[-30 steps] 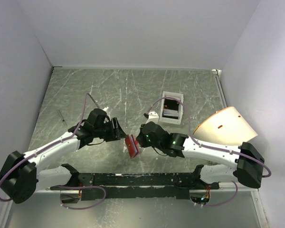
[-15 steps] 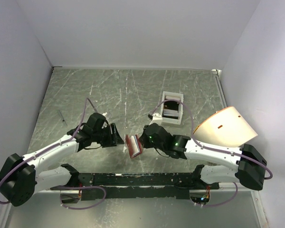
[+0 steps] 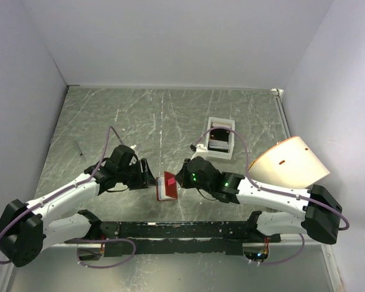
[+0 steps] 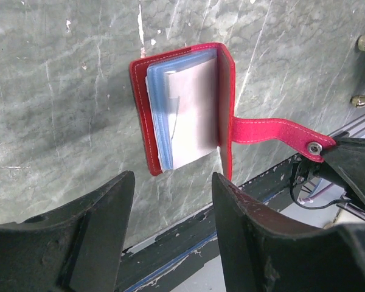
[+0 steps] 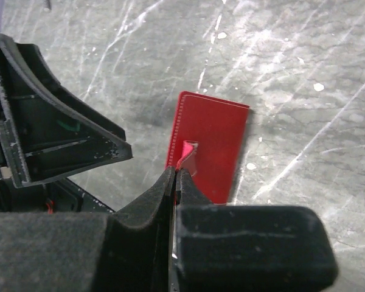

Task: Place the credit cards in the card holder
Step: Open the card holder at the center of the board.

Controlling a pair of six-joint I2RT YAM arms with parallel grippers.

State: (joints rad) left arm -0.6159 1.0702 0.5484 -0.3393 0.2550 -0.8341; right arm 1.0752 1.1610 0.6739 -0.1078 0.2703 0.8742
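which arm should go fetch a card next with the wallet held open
Left, probably. The left fingers are open and empty, just short of the card holder. The right fingers are shut on the snap tab, and letting go might let the holder close.

No readable text, labels, brands, numbers or signs appear in any view

tab (image 5: 188, 149): end hidden between right gripper (image 5: 175, 174) pads
wallet (image 4: 188, 109): pocket contents blurred
cards (image 3: 218, 140) in box (image 3: 233, 140): too small to count
left fingers (image 4: 79, 240): cut off at bottom edge
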